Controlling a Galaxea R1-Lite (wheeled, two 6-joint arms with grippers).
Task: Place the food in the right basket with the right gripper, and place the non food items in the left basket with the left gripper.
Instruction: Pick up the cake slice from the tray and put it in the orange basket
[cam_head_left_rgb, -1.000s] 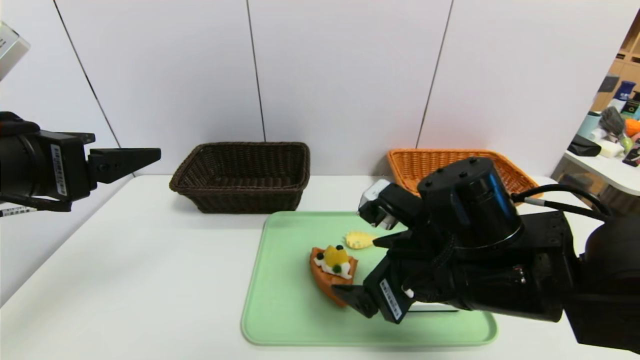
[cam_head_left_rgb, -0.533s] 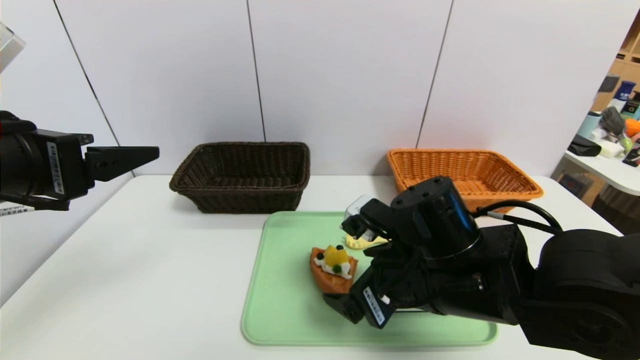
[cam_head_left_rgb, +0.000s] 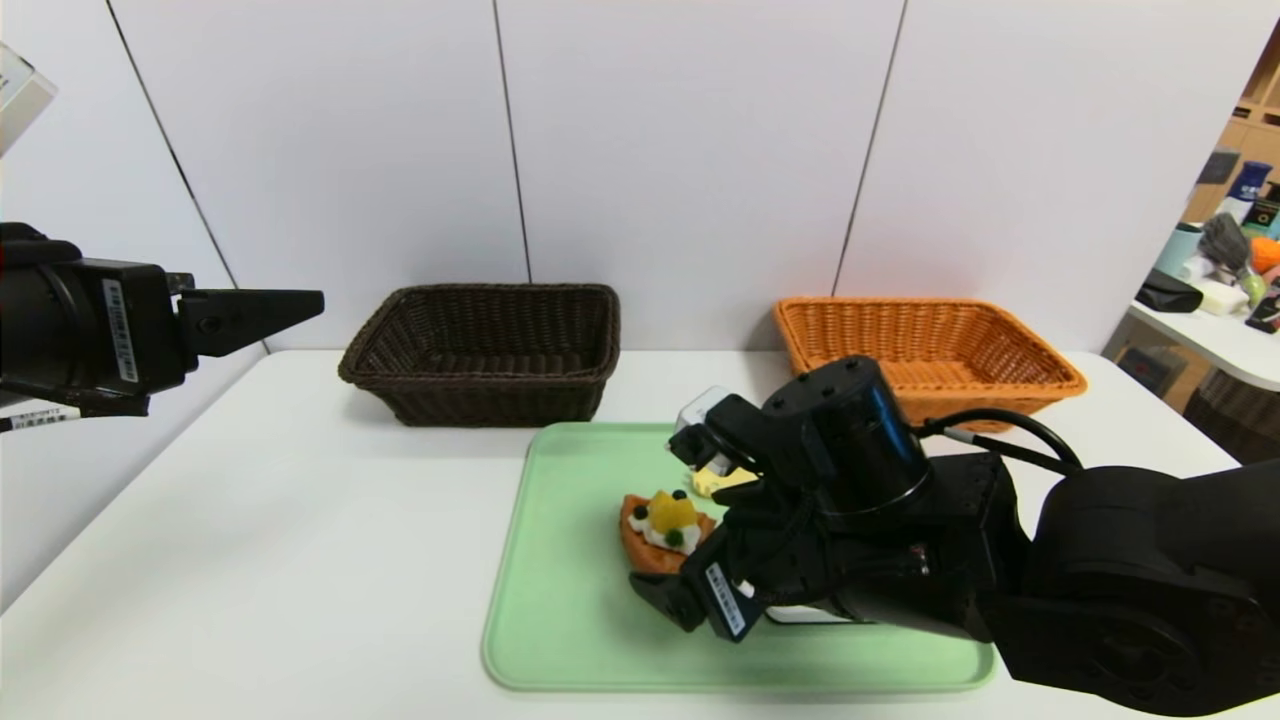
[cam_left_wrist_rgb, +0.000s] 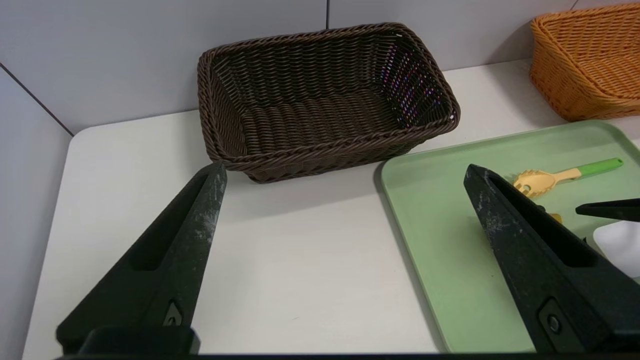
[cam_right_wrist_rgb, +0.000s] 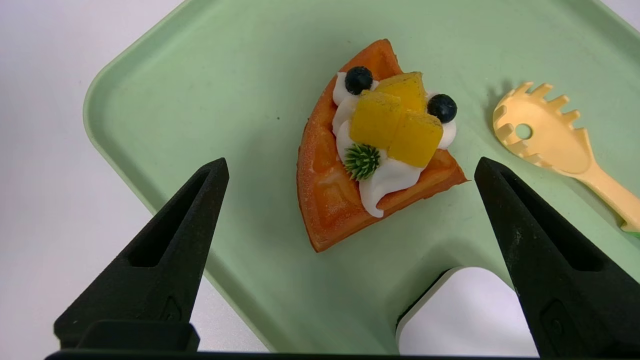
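The right pincer (cam_right_wrist_rgb: 352, 167) is wide open and empty over the cake (cam_right_wrist_rgb: 370, 150), likely to grab it. The left pincer (cam_left_wrist_rgb: 345, 172), wide open and empty, waits by the dark basket (cam_left_wrist_rgb: 325, 95).

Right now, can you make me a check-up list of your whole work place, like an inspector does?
Surface: white table, green tray on it
Job's things: toy cake, pale yellow utensil and white device on the tray; dark brown basket and orange basket behind it
Clutter: nothing seen on the table
Right gripper: open, over the cake, not holding it
Left gripper: open, off to the left
Cables: black one on the right arm
Surroundings: white wall panels; crowded side table at far right
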